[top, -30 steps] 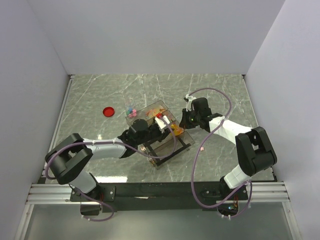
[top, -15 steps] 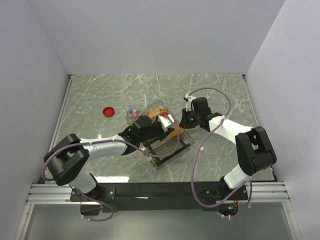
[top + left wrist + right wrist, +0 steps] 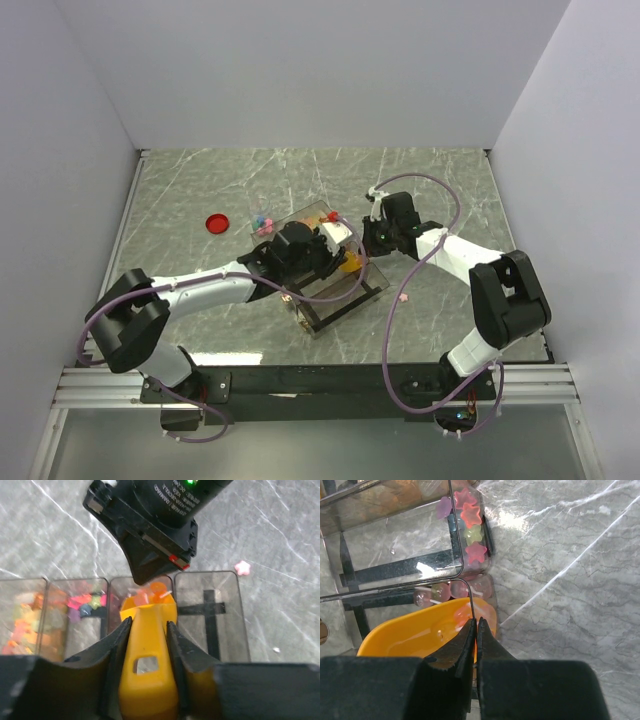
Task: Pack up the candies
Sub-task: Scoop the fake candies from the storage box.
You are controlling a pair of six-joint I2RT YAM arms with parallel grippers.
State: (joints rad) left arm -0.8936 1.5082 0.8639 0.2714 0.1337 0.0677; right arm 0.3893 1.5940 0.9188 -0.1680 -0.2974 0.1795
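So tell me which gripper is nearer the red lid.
Left. The left gripper, holding the yellow scoop, is to the right of the red lid; the right gripper, shut at the scoop's tip, is farther right.

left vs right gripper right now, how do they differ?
Left gripper is closed on the yellow scoop, jaws held apart by its handle; right gripper is pinched fully shut, holding the clear box's thin rim. Left gripper grips the scoop from behind; right gripper's tips sit at the scoop's front lip, by the candies. Both are over the clear compartment box.
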